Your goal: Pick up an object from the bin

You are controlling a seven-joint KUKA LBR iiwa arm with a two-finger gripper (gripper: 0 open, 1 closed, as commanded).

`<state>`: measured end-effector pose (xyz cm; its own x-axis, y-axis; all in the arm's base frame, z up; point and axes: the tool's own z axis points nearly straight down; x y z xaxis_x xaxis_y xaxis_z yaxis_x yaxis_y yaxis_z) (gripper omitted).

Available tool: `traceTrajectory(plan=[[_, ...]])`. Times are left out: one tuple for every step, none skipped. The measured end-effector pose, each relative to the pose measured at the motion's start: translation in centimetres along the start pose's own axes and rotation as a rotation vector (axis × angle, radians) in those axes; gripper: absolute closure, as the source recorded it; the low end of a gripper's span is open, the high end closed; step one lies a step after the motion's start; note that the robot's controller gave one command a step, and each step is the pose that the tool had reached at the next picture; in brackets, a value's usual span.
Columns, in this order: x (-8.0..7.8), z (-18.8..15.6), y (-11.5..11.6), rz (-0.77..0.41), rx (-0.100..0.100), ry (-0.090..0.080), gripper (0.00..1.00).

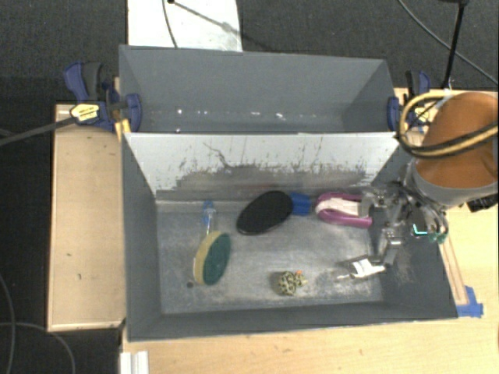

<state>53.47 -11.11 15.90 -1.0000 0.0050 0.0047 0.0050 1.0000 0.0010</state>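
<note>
The middle of the bin floor (316, 246) lay open — a free patch. Behind it a black oval pad (263, 212), a blue piece (301, 205) and a purple-and-white thing (341, 209) crowded the back wall (257, 158); a green-and-yellow scrubber (212, 258) stood left, a mottled ball (290, 282) in front.

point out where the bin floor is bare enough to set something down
Widest bare patch: mid-floor between the black oval, the green-and-yellow scrubber and the small speckled lump. A narrower strip runs along the left wall beside the scrubber. Crowded: the back edge, where oval, blue piece and purple-and-white thing line up, and the right side by the gripper.
</note>
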Motion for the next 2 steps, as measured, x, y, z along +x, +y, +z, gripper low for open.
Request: traceTrajectory(plan=[[5.0, 9.2, -1.5, -0.011, 0.001, -0.004, 0.00], [2.5, 5.8, -0.4, -0.431, 0.003, -0.011, 0.00]])
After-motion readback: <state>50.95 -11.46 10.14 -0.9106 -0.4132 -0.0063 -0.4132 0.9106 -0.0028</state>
